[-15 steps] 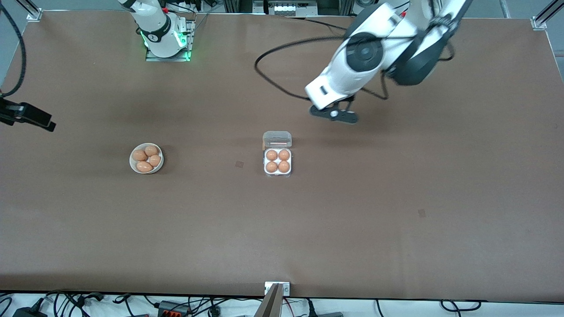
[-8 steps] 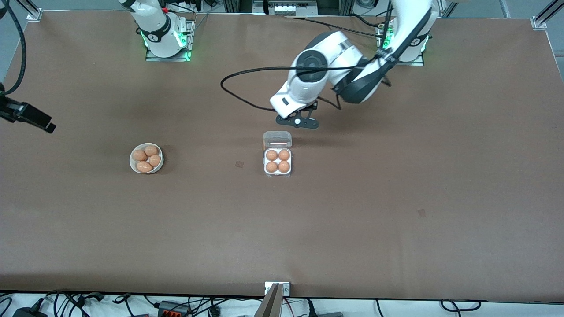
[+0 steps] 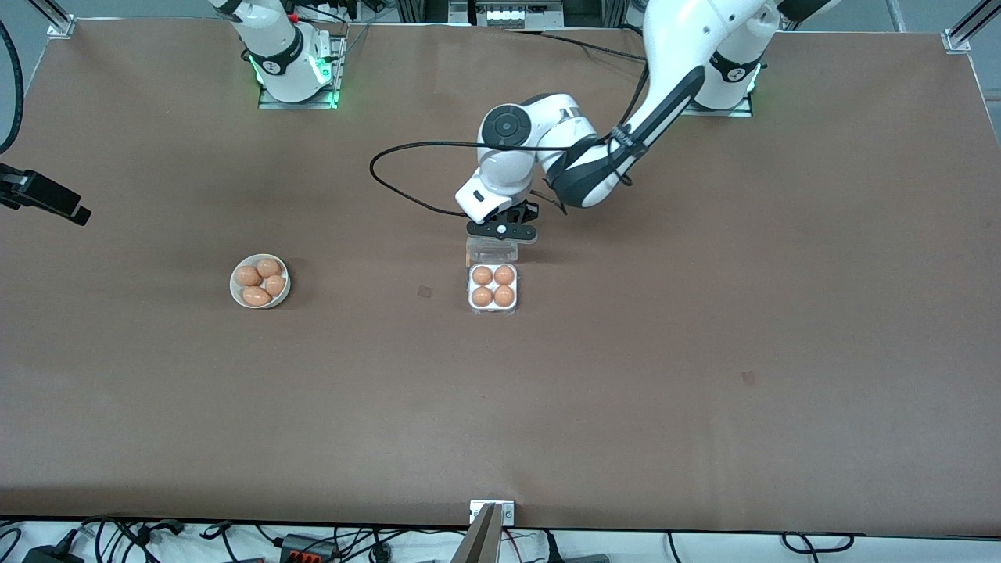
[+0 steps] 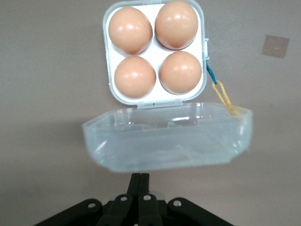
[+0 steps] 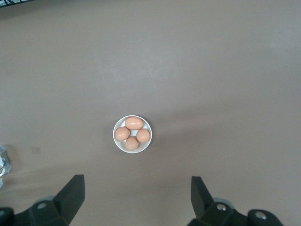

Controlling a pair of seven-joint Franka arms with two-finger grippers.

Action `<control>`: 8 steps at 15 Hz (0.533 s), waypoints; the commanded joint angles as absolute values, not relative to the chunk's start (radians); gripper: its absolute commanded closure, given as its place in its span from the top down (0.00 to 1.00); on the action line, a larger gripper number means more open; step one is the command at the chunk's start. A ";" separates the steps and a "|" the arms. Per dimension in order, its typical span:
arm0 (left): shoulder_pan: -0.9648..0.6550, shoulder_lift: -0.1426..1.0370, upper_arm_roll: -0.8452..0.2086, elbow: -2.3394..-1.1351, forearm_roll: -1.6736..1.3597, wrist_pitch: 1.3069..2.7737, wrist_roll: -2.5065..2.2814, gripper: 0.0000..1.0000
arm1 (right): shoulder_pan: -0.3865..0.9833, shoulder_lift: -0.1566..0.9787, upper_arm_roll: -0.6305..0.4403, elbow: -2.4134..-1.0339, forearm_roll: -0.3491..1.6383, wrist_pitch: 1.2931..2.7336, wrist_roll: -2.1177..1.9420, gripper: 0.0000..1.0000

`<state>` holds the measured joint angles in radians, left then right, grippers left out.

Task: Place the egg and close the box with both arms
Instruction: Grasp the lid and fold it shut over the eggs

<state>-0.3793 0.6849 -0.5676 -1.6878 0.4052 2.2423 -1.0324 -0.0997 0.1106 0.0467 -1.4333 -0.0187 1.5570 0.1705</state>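
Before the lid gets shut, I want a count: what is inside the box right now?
The box holds four eggs, one in each cell, none free. Its lid is open, covering none of them. The left gripper, fingers together, is at the lid.

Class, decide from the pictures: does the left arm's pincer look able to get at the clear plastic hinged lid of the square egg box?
Probably yes. The left pincer, fingers shut, sits right by the open clear plastic lid, and nothing lies between them; the four orange-brown eggs sit in their cells, out of the way.
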 commanded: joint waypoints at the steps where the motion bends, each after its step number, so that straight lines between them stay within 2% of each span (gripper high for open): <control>1: -0.387 0.701 -0.565 -1.671 0.511 2.296 -1.071 0.01 | -0.065 0.094 0.032 -1.439 -0.003 1.542 0.182 1.00; 5: -0.384 0.701 -0.534 -1.649 0.633 2.439 -1.087 0.01 | -0.060 0.095 0.031 -1.442 -0.021 1.540 0.164 1.00; 8: -0.371 0.695 -0.532 -1.646 0.637 2.436 -1.106 0.01 | -0.067 0.092 0.018 -1.437 -0.023 1.534 0.101 1.00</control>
<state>-0.3726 0.7028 -0.5372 -1.6501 0.6081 2.4328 -1.0779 -0.0717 0.1097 0.0384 -1.4332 -0.0191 1.5449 0.1490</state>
